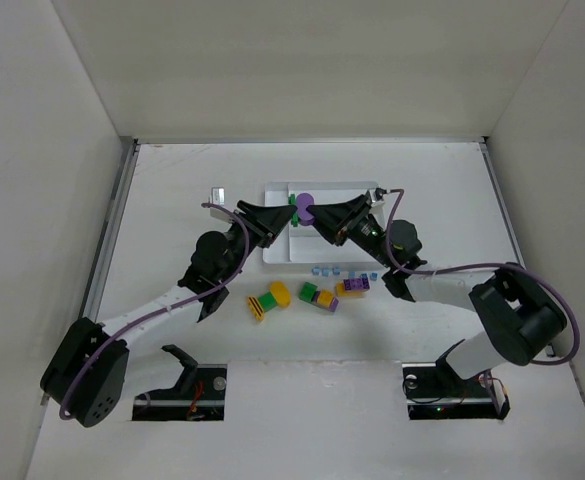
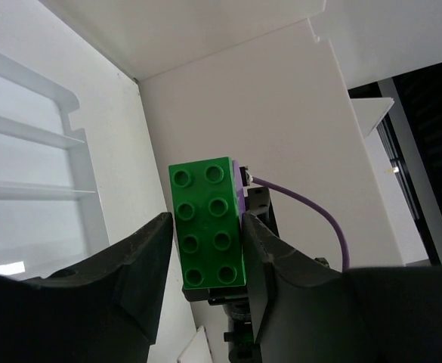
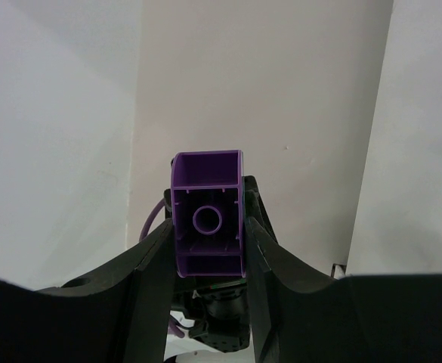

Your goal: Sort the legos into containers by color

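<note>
1. Work surface: a white table (image 1: 172, 200) closed in by plain white walls (image 1: 32, 150). Both arm bases sit at its near edge.
2. Near zone: unsorted bricks (image 1: 319, 296) in yellow, green and purple lie in front of the tray. Tiny light-blue bricks (image 1: 324, 269) lie just beyond them.
3. Left gripper (image 1: 287, 212): the arm reaches far and right, wrist raised. Its fingers are clamped on a green brick (image 2: 209, 223).
4. Right gripper (image 1: 317, 215): the arm reaches far and left, mirroring the other. Its fingers are clamped on a purple brick (image 3: 208, 223), hollow underside toward the wrist camera.
5. Purpose (judgement): the two bricks meet face to face, apparently stuck together, so the opposed grips probably serve to pull them apart by colour.
6. Far zone: the white divided tray (image 1: 275, 245) lies directly beneath the held pair, ready to receive each brick.
</note>
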Controlling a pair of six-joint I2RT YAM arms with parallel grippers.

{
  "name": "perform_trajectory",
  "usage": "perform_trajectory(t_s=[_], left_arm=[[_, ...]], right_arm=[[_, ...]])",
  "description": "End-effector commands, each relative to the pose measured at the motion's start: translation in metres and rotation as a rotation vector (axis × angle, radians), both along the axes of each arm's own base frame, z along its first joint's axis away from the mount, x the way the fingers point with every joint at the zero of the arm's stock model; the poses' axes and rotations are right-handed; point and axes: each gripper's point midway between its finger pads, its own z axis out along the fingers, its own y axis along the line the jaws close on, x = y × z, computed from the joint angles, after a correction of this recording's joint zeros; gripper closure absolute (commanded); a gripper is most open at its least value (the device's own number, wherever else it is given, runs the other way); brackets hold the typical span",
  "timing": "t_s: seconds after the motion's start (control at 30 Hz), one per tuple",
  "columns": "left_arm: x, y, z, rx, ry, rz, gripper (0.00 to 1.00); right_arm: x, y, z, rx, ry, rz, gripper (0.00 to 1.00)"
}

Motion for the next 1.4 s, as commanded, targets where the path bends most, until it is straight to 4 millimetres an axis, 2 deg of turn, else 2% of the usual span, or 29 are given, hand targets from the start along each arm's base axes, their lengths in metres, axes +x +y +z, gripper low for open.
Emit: perform_trajectory(t_s=[0.0, 0.2, 0.37, 0.53, 0.77, 0.9, 1.0, 1.2, 1.37], left_arm=[[-0.005, 0.000, 0.031, -0.059, -0.088, -0.010, 0.64], [-0.006, 0.000, 0.033, -0.058, -0.097, -0.015, 0.75], [-0.007, 0.007, 0.034, -0.058, -0.111, 0.000, 0.83], [-0.006, 0.020, 0.026, -0.050, -0.106, 0.032, 0.85], [-0.005, 0.040, 0.020, -0.034, -0.110, 0.073, 0.87], [-0.007, 0.055, 0.013, 0.033, -0.111, 0.107, 0.87], [-0.009, 0.060, -0.003, 0.133, -0.082, 0.123, 0.87], [-0.014, 0.080, -0.042, 0.322, 0.001, 0.192, 0.85], [-0.017, 0.091, -0.064, 0.396, 0.042, 0.230, 0.83]], right_arm=[[-0.005, -0.001, 0.029, 0.074, -0.080, 0.014, 0.75], [-0.003, 0.001, 0.025, 0.072, -0.068, 0.018, 0.75], [-0.006, -0.001, 0.015, 0.058, -0.051, 0.019, 0.75], [-0.005, -0.012, 0.012, 0.048, -0.055, -0.006, 0.75], [-0.001, -0.016, 0.000, 0.003, -0.054, -0.013, 0.75], [0.016, -0.005, -0.035, -0.163, -0.020, -0.033, 0.75], [0.032, 0.007, -0.060, -0.333, 0.006, -0.058, 0.75], [0.068, 0.029, -0.089, -0.717, -0.037, -0.097, 0.74], [0.103, 0.051, -0.104, -0.931, -0.064, -0.081, 0.74]])
